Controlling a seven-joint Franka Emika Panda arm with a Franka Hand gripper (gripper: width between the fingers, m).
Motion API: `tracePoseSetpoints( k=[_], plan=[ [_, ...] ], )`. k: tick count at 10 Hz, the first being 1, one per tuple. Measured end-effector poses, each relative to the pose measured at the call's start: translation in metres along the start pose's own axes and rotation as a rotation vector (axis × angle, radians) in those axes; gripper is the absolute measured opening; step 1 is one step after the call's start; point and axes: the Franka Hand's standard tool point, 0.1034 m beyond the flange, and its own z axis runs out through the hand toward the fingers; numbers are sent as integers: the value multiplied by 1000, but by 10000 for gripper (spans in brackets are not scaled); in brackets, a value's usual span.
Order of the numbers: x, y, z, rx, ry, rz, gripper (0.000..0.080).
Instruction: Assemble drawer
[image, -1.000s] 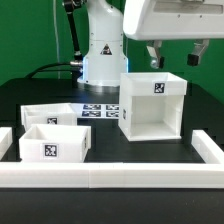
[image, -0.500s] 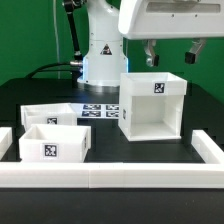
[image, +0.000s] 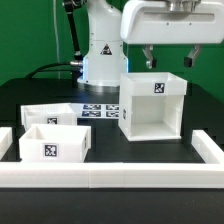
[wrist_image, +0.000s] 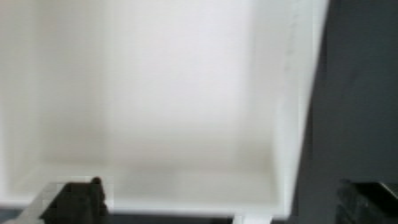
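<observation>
The tall white drawer casing (image: 152, 104) stands on the black table at the exterior view's right, with a tag on its front wall. Two shallow white trays sit at the exterior view's left: one in front (image: 55, 143) and one behind it (image: 50, 116), each with a tag. My gripper (image: 170, 58) hangs open just above the casing's top, nothing between its fingers. In the wrist view the casing's white inside (wrist_image: 160, 100) fills the picture, and my gripper (wrist_image: 228, 205) shows only its two dark fingertips (wrist_image: 75, 200) wide apart.
The marker board (image: 98, 110) lies flat between the trays and the casing. A long low white border rail (image: 110, 176) runs along the front, with short end pieces at both sides. The robot base (image: 100, 50) stands at the back.
My gripper has drifted a little toward the exterior view's left and slightly down above the casing. The drawer parts have not moved.
</observation>
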Motion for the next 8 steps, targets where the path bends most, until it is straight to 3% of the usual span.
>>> tracePoseSetpoints(
  k=[1, 5, 8],
  plan=[
    [-1, -9, 3, 5, -3, 14, 650],
    [-1, -8, 6, 6, 8, 17, 650],
    [-27, -17, 29, 9, 5, 36, 650]
  ],
)
